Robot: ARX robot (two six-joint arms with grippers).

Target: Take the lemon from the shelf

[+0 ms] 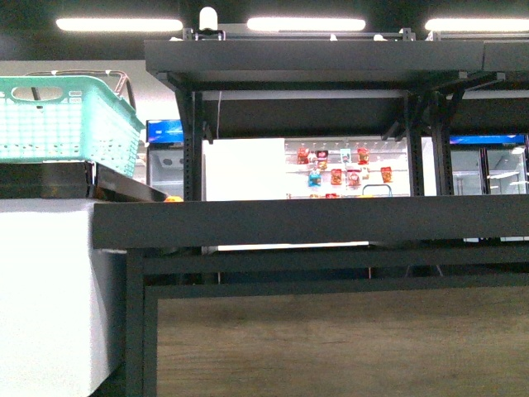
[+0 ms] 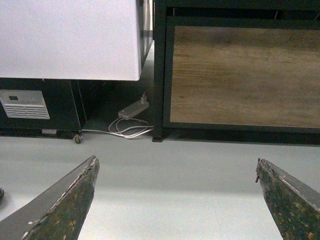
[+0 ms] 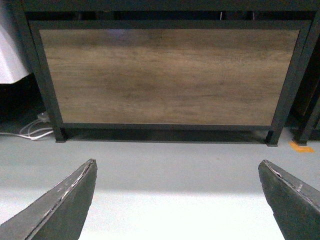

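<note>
shelf (image 1: pixel 331 223) stands ahead of left pincer (image 2: pixel 176 160) and right pincer (image 3: pixel 177 161), both spread empty.

The shelf (image 1: pixel 331 222) is showing matt dark grey metal. The panel (image 1: pixel 339 343) under it is showing matt brown wood grain. The basket (image 1: pixel 66 124) is looking like smooth teal plastic lattice. The floor (image 2: pixel 165 170) is lying smooth, pale and faintly sheened. On the left gripper (image 2: pixel 176 161), the fingers (image 2: pixel 65 205) are looking dark, rough and chipped; on the right gripper (image 3: pixel 177 163) they are showing scratched edges.
</note>
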